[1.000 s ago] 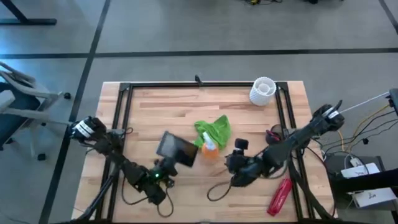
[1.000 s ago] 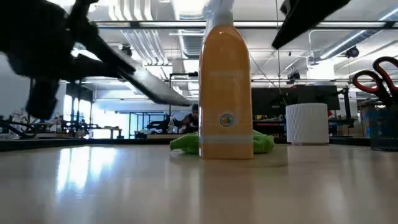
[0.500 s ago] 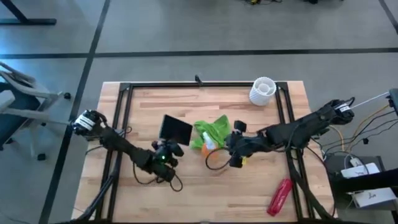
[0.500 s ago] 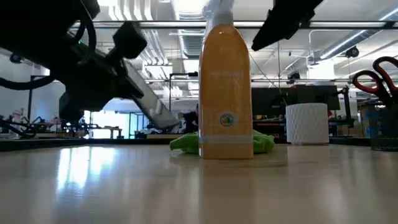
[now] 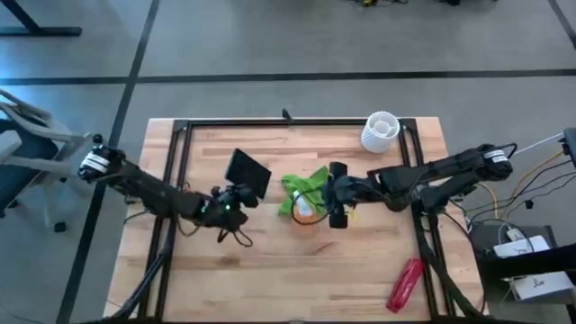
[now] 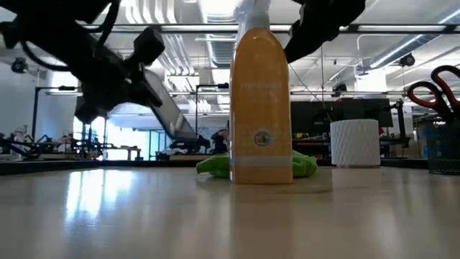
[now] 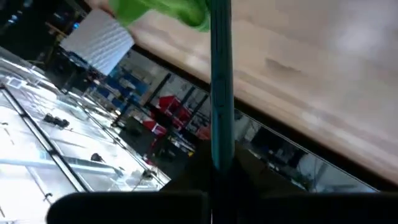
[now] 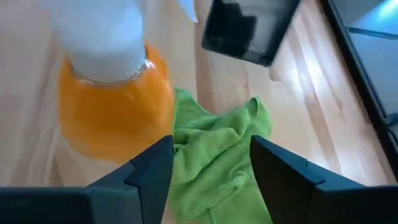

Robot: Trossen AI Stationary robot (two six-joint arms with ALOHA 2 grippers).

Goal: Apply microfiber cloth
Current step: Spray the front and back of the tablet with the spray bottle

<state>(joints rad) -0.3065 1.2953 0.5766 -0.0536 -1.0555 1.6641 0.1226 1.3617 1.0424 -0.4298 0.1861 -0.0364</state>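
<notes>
Now the right claw (image 8: 211, 165), fingers spread wide, hovers over the green cloth (image 8: 217, 158) beside the orange bottle (image 8: 115, 109); next, descend and pinch. Left claw (image 5: 236, 191) holds the tablet (image 5: 247, 168).

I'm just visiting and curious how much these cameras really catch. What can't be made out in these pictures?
- Low view: the orange spray bottle hides the middle of the microfiber cloth.
- High view: the right gripper is too small to show whether its fingers touch the cloth.
- Left wrist view: the dark flat device shows edge-on, so its screen is hidden.
- Right wrist view: the bottle's top is cut off.
</notes>
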